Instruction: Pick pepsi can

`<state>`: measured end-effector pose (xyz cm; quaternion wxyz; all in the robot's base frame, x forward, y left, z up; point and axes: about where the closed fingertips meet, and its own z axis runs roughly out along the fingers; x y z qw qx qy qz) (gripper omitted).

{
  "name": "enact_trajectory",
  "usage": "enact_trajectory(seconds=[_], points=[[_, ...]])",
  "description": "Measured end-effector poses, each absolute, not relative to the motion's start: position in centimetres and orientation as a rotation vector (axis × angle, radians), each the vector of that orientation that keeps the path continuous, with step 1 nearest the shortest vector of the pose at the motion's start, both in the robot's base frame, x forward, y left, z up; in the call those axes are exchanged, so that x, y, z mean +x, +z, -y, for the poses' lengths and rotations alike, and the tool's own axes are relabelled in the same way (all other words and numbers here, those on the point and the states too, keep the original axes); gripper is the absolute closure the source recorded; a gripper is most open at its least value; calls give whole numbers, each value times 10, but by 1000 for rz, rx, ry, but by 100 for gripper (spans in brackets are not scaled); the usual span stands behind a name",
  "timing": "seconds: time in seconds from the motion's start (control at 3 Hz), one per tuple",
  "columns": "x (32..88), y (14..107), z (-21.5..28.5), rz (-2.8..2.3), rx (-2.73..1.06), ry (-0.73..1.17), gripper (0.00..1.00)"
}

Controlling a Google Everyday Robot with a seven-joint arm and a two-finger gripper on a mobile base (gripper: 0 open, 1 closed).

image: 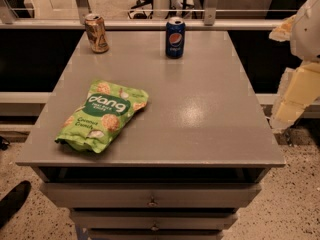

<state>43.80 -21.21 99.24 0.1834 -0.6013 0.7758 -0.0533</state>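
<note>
The pepsi can (175, 37) is dark blue with a round red-white-blue logo and a silver top. It stands upright near the far edge of the grey cabinet top (200, 114), right of centre. My gripper (294, 96) shows as white and cream parts at the right edge of the view, beyond the cabinet's right side. It is well to the right of the can, nearer to me, and holds nothing that I can see.
A gold-brown can (96, 33) stands at the far left corner. A green Dang snack bag (102, 115) lies flat at the front left. The cabinet has drawers (152, 196) below its front edge. A rail and glass panel (150, 21) run behind it.
</note>
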Motion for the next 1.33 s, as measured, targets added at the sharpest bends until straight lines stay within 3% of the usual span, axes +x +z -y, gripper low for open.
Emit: enact_trajectory(seconds=[0.33, 1.33], points=[[442, 991, 213, -2181, -1688, -149, 0], [639, 942, 214, -1978, -1314, 14, 0]])
